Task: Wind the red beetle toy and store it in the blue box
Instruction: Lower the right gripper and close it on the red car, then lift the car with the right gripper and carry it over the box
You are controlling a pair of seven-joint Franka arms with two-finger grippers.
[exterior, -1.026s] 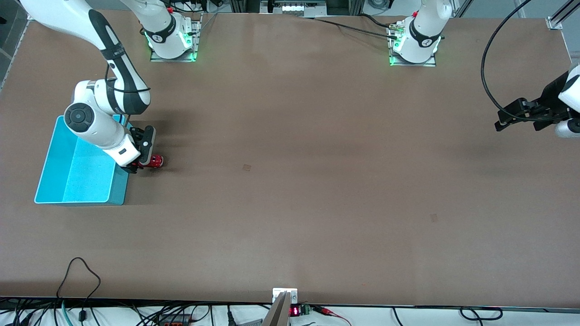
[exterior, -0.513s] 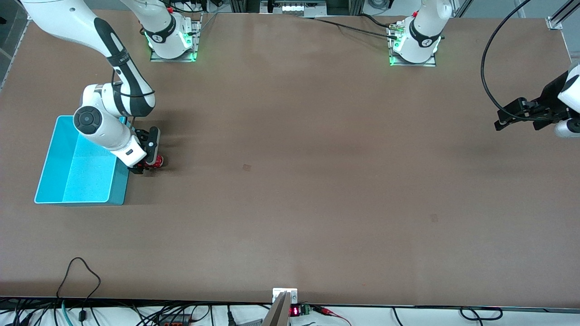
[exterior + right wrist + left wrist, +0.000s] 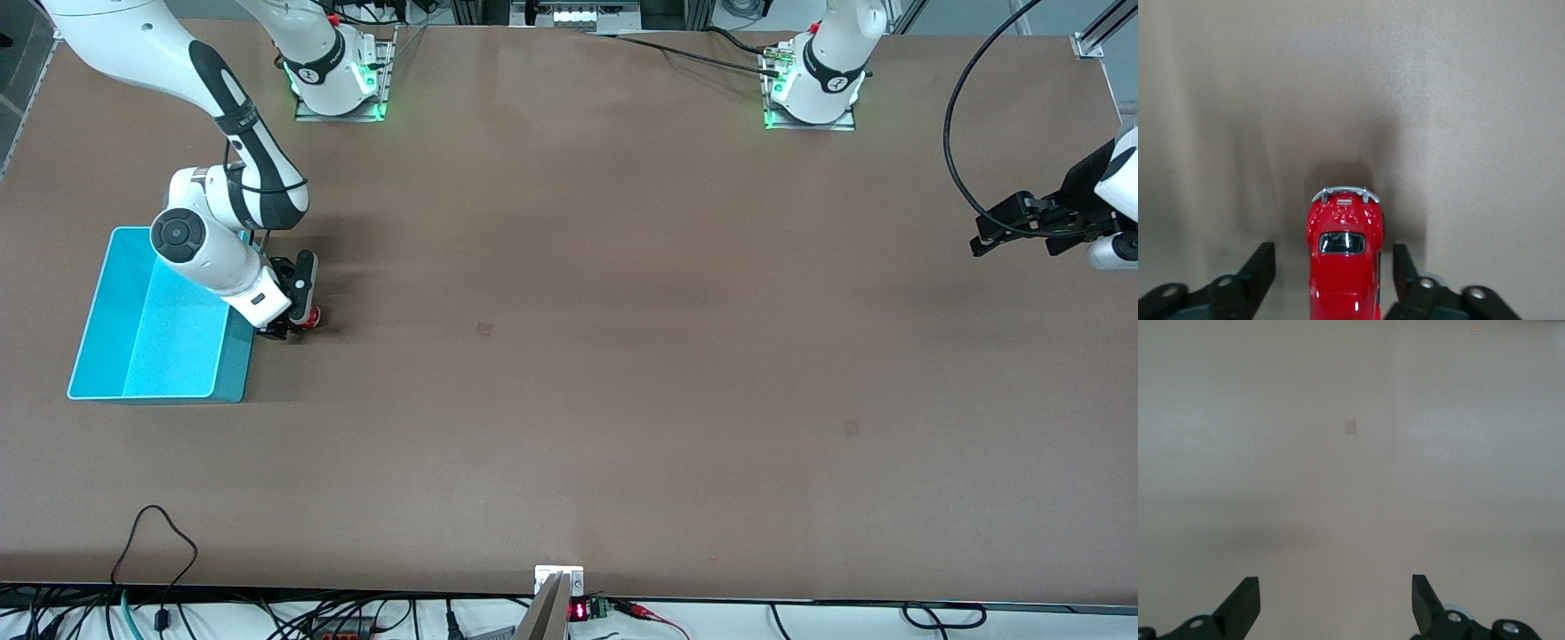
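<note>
The red beetle toy (image 3: 310,320) stands on the table just beside the blue box (image 3: 233,363), on the side toward the table's middle. My right gripper (image 3: 299,325) is down at the toy and open. In the right wrist view the toy (image 3: 1343,257) sits between the fingers (image 3: 1258,270) with a gap on each side. My left gripper (image 3: 1013,244) waits open and empty over the left arm's end of the table. In the left wrist view the left gripper (image 3: 1335,593) shows only bare table between its fingers.
The blue box's inside shows nothing in it. A small dark mark (image 3: 484,328) lies on the brown table near the middle. Cables run along the table's edge nearest the camera.
The right arm's wrist has shifted a little away from the box and closed in on the toy. The toy and the left arm have not moved.
</note>
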